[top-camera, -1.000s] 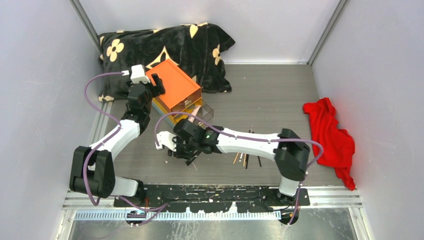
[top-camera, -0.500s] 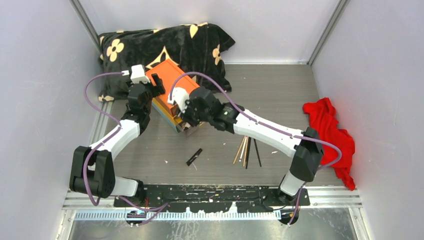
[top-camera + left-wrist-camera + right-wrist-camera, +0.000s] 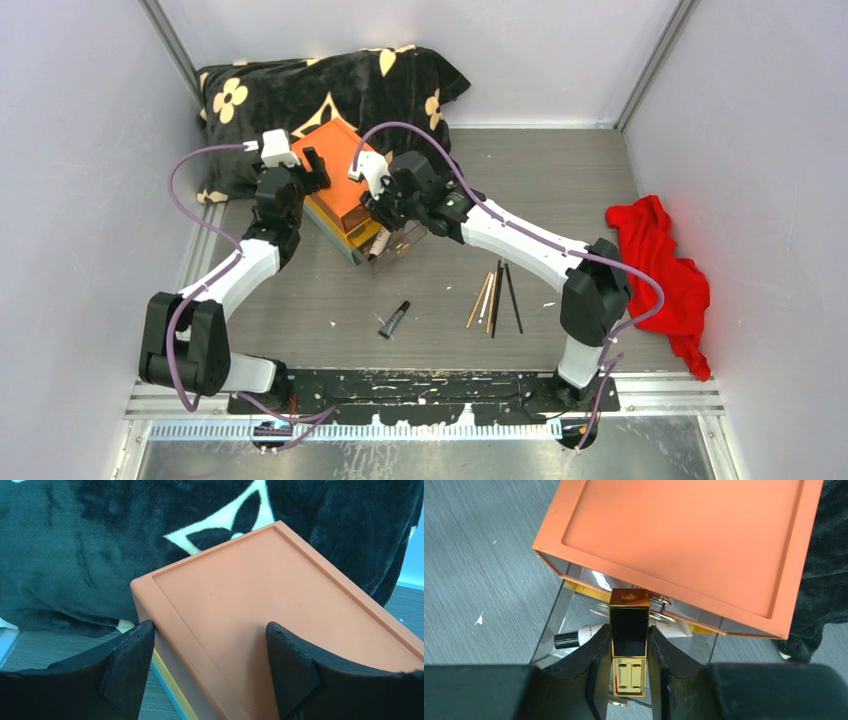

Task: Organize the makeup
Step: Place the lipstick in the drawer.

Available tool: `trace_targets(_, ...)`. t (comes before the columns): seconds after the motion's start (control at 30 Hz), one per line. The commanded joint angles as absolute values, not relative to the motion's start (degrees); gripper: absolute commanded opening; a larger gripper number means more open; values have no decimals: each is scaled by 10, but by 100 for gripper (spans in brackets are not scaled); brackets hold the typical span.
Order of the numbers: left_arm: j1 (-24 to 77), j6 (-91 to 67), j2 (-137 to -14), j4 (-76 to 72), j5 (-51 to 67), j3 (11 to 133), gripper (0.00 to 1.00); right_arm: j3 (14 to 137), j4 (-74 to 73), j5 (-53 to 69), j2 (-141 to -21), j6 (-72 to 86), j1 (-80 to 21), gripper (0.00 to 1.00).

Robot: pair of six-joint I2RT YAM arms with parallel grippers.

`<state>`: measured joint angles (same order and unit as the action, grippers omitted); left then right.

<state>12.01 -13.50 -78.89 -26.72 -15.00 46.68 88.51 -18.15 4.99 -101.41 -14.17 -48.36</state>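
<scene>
Your right gripper (image 3: 628, 632) is clamped on the gold-black lipstick (image 3: 628, 647), whose long axis runs out along the fingers with the far end toward the drawer box (image 3: 684, 540). The clear drawer (image 3: 555, 622) stands pulled out directly beneath the fingertips. A pale tube (image 3: 591, 632) lies in it, just left of the lipstick. Your left gripper (image 3: 210, 637) stands wide open against the box's orange top, which looks like bracing. A black tube (image 3: 393, 320) and the brushes (image 3: 493, 298) lie loose, well back from the right fingers.

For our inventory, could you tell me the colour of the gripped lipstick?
Gold and black; the lipstick shows best in the right wrist view.
</scene>
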Motion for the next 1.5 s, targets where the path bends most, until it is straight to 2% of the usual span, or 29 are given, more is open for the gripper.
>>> trace_targets(0.0,136,-110,-831,-98,-75,434,78,889,-158,41,-1047,-135,-473,22)
trace_targets(0.47,136,-110,-830,-98,-76,433,78,776,-138,17,-992,-109,-473,24)
trace_targets(0.63,136,-109,-830,-99,-76,433,78,761,-126,11,-982,-106,-473,38)
trace_targets(0.8,136,-109,-830,-98,-76,433,78,751,-105,-20,-954,-104,-473,61)
trace_targets(0.87,136,-110,-831,-98,-76,433,78,746,-95,-24,-943,-107,-473,65)
trace_targets(1.23,136,-110,-831,-98,-76,433,78,757,-85,-63,-878,-114,-473,68)
trace_targets(1.47,136,-109,-831,-98,-76,433,78,727,-147,-48,-813,-118,-490,68)
